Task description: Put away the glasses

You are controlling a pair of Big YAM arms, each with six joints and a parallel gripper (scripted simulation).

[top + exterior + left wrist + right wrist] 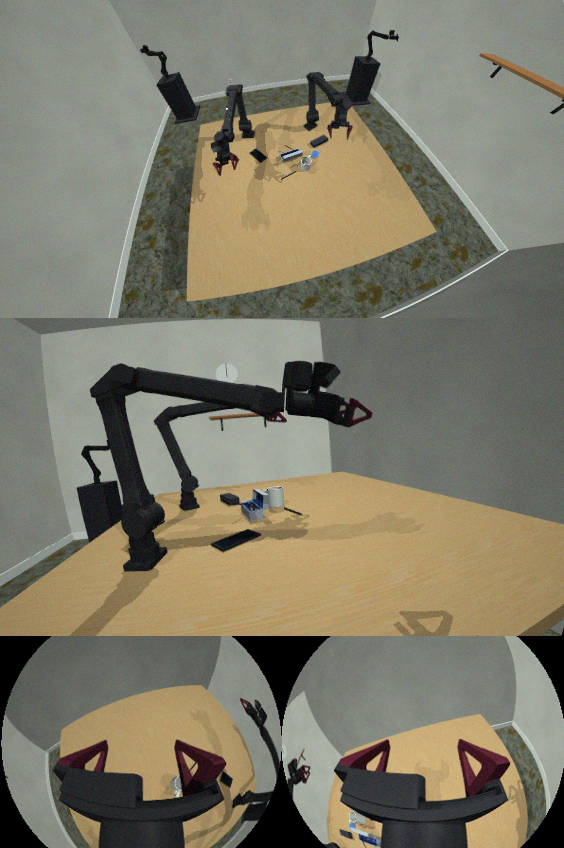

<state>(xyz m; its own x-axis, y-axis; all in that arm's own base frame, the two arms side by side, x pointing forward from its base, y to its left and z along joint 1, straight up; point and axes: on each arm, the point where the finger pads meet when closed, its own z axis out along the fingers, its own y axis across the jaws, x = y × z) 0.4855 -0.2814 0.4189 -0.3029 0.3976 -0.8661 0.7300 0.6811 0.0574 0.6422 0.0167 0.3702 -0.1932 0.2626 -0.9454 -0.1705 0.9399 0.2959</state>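
The glasses case (289, 152) (252, 513) (369, 841) stands open on the table, its lid (260, 499) upright and its blue inside showing. Dark glasses (253, 506) show small in it. Thin dark lines, which look like their unfolded arms, reach out behind the case in the top view. My left gripper (340, 136) (141, 743) is open and empty, high above the table and away from the case. My right gripper (227, 170) (424, 742) is open and empty, raised high beyond the phone's side. The case is not clearly visible in the left wrist view.
A white mug (306, 164) (276, 497) (176, 784) stands close to the case, with a blue piece (315, 154) beside it. A pen (288, 175) lies in front. A black phone (258, 155) (236, 540) and a dark box (319, 141) (229, 499) lie on either side.
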